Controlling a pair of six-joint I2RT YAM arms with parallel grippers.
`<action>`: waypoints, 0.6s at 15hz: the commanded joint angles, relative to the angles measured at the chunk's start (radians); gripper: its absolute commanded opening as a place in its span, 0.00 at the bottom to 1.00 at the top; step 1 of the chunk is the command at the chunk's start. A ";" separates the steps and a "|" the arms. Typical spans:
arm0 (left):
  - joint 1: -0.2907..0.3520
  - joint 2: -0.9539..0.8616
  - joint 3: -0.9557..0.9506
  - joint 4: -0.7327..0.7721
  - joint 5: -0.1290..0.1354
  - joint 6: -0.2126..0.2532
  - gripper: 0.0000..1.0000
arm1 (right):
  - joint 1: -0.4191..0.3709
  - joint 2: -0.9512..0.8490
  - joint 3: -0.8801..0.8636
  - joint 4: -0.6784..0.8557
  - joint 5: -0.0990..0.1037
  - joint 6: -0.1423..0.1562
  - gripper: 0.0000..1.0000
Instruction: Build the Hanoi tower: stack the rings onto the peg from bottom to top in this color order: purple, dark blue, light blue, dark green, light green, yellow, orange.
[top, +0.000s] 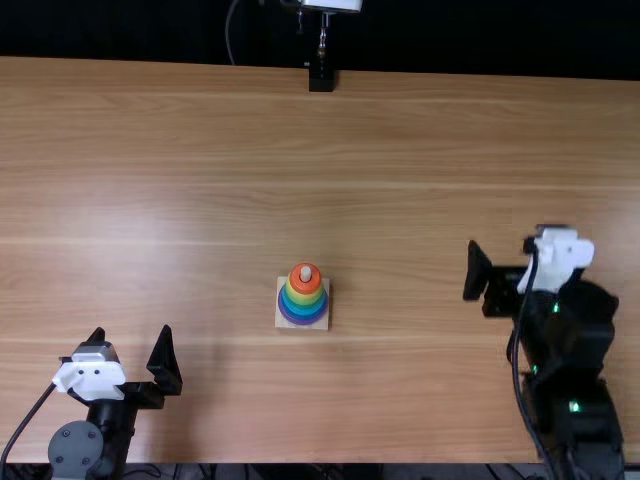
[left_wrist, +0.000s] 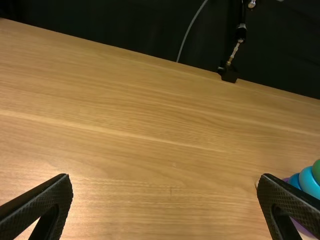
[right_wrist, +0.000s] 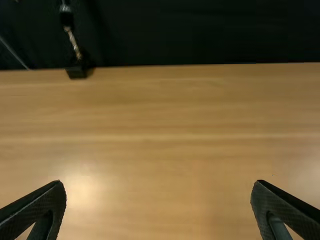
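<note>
Jaws of the black left gripper (top: 132, 330) stand wide apart, holding nothing; those of the black right gripper (top: 505, 240) are spread just as wide, also without a hold. Between the arms, stacked plastic-looking rings (top: 303, 309) sit around a pale peg (top: 306, 273) on a pale square base (top: 326, 325): purple lowest, then blues, green, yellow, orange. Whether the green is one shade or two is hard to tell. In the left wrist view, one jaw and the view's edge hide part of the stack. A black clamp (top: 321, 79) stands at the wooden surface's (top: 450, 150) far edge.
</note>
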 joint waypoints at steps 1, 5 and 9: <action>0.002 -0.012 -0.055 -0.019 0.012 0.004 1.00 | -0.002 -0.112 -0.104 0.018 -0.004 -0.033 1.00; 0.002 -0.012 -0.055 -0.019 0.012 0.004 1.00 | -0.053 -0.466 -0.358 0.024 -0.008 -0.037 1.00; 0.002 -0.012 -0.055 -0.019 0.012 0.004 1.00 | -0.053 -0.739 -0.510 0.022 -0.004 -0.037 1.00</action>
